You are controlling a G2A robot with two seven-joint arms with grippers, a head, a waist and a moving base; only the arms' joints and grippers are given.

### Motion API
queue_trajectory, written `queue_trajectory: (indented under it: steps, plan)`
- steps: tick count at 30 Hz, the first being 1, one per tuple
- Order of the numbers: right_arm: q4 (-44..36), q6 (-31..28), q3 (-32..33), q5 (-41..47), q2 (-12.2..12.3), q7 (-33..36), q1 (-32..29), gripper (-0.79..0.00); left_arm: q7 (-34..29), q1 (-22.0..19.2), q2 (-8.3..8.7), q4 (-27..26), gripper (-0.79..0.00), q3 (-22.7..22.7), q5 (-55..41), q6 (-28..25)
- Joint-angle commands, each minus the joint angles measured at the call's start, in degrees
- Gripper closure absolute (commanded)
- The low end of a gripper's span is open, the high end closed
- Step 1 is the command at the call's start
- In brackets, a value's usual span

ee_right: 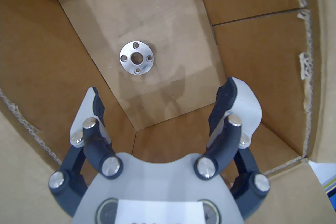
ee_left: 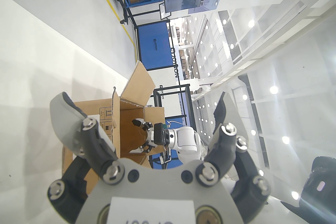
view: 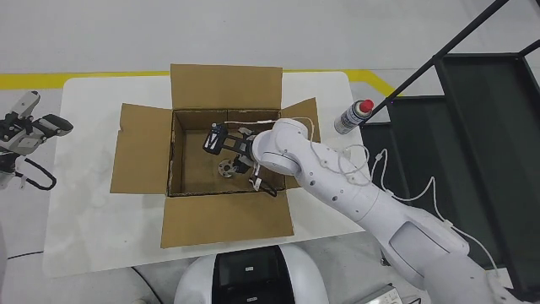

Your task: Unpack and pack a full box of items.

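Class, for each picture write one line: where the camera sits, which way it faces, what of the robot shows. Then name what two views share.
Top view: above the arms, facing down at the table and open box; left pincer and right pincer show.
Left wrist view: on that wrist, facing across the table; left pincer, open.
Right wrist view: on that wrist, facing down into the box at a metal disc; right pincer, open.
Shared: top and left wrist views show the right pincer in the box.
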Motion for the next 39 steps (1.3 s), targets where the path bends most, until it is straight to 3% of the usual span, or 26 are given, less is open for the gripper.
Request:
queue_trajectory:
  steps: [1,34,39]
  plan:
    - [-0.1,0.0,0.0,0.0,0.0,0.0,0.0,-0.785,0.0,0.0,0.00,0.0,-0.785,0.0,0.0,0.0]
    - [-0.1,0.0,0.0,0.0,0.0,0.0,0.0,-0.785,0.0,0.0,0.00,0.0,-0.785,0.0,0.0,0.0]
    - [3.1,-4.4,-3.0,-3.1,-0.9,-1.8,1.9,-0.785,0.0,0.0,0.00,0.0,-0.785,0.0,0.0,0.0]
